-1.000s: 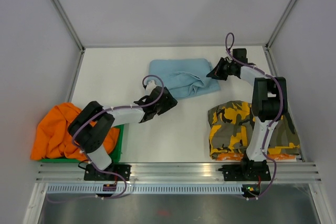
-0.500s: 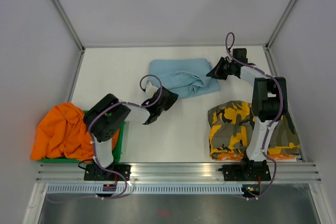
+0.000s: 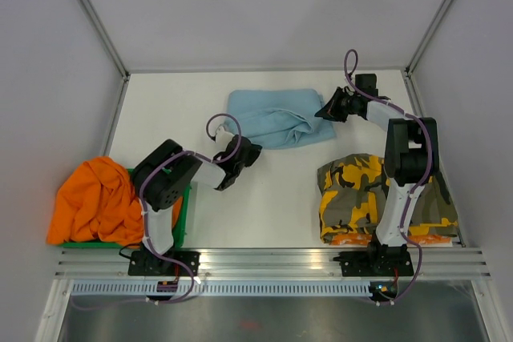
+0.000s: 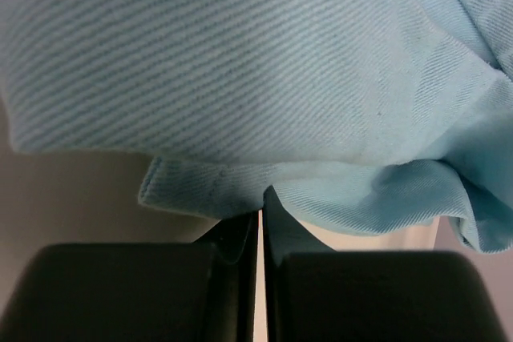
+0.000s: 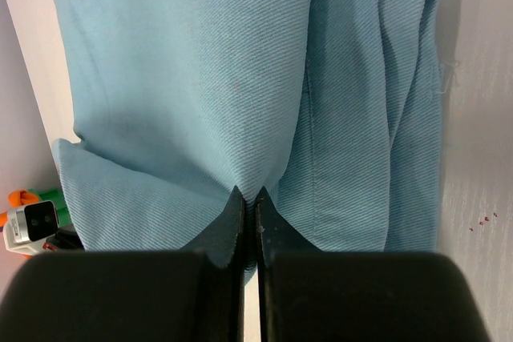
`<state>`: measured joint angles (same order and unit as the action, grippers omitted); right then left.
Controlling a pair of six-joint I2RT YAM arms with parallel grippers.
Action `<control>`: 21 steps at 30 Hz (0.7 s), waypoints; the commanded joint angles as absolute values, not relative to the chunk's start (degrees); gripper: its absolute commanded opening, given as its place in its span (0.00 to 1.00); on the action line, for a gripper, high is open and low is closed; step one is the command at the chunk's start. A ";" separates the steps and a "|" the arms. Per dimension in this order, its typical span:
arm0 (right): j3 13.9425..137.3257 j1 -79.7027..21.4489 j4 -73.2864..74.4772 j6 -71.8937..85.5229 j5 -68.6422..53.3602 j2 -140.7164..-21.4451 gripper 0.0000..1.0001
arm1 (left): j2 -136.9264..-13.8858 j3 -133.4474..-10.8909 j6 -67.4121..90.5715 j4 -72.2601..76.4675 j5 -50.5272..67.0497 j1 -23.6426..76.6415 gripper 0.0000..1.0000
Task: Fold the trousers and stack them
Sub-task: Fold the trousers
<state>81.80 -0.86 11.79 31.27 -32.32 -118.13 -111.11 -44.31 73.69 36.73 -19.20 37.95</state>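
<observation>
Light blue trousers [image 3: 276, 118] lie loosely folded at the back middle of the white table. My left gripper [image 3: 249, 145] sits at their near-left corner; in the left wrist view it [image 4: 262, 212] is shut, with the hem of the blue trousers [image 4: 264, 78] pinched at its tips. At their right edge my right gripper [image 3: 323, 112] is shut on a fold of the blue trousers [image 5: 240, 78], the cloth puckering between its tips [image 5: 249, 195]. Folded camouflage trousers [image 3: 365, 198] lie by the right arm's base. Orange trousers [image 3: 92, 198] are heaped at the left.
A green bin [image 3: 183, 215] holds the orange heap at the table's left front edge. Grey walls and metal posts close in the table [image 3: 272, 206] at the back and both sides. The aluminium rail with both arm bases runs along the near edge.
My left gripper's jaws have shut at the near-left corner of the blue trousers, and the left arm's elbow has swung right and forward. The right arm has not moved.
</observation>
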 commanded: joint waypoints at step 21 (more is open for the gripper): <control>93.32 3.25 6.58 25.23 -42.18 -118.03 0.01 | -92.46 -48.43 34.98 31.12 -27.72 34.28 0.02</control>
